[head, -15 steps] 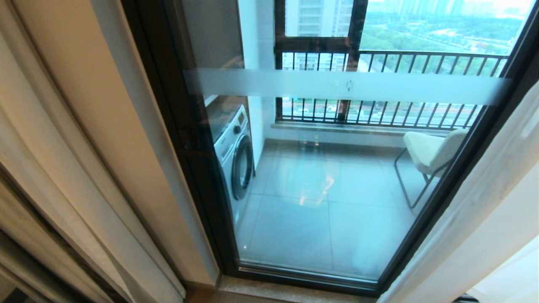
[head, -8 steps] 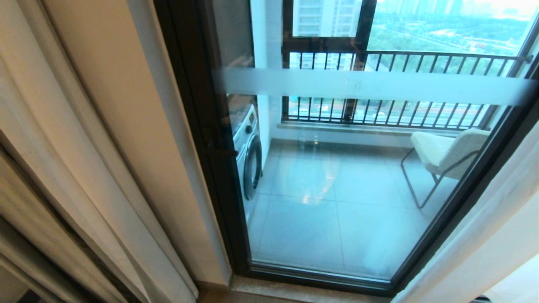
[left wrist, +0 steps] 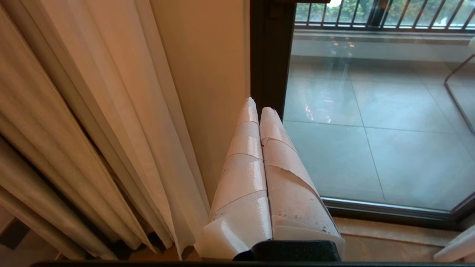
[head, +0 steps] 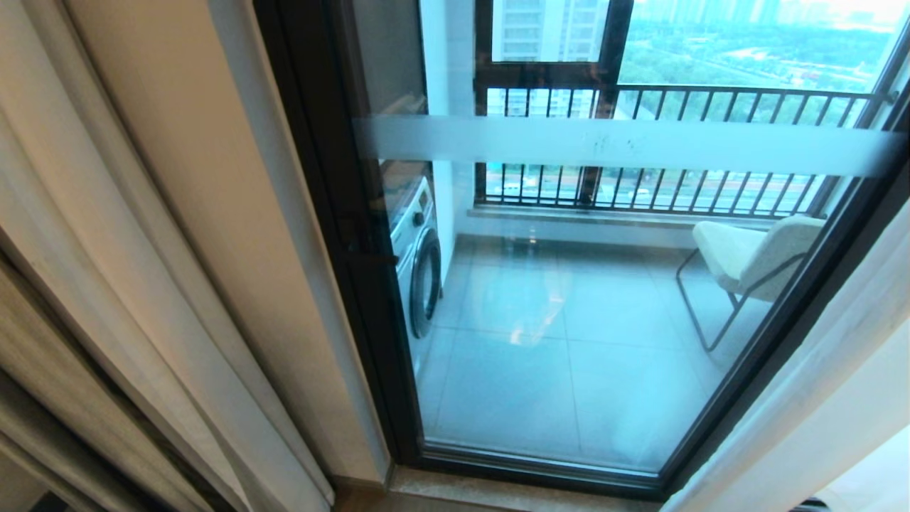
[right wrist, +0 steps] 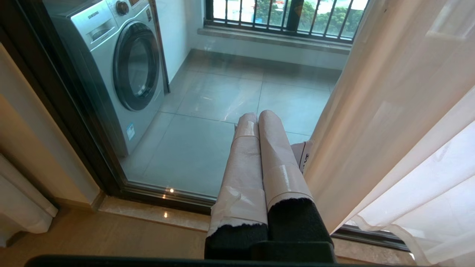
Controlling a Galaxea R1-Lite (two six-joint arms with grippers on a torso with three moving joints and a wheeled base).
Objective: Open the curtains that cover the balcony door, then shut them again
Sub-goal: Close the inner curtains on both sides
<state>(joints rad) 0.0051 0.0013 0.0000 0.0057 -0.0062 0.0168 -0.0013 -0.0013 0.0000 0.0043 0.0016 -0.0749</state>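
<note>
Both hands, left (left wrist: pixel 259 109) and right (right wrist: pixel 258 116), closed beside parted curtains (head: pixel 142 249).

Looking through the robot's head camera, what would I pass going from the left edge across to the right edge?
Left curtain → dark frame of the balcony door → washing machine → balcony floor tiles → white chair → right curtain.

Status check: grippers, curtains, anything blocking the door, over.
Left gripper shut, empty. Right gripper shut, empty, beside right curtain. Curtains drawn apart, door glass uncovered. Nothing in the way.
</note>
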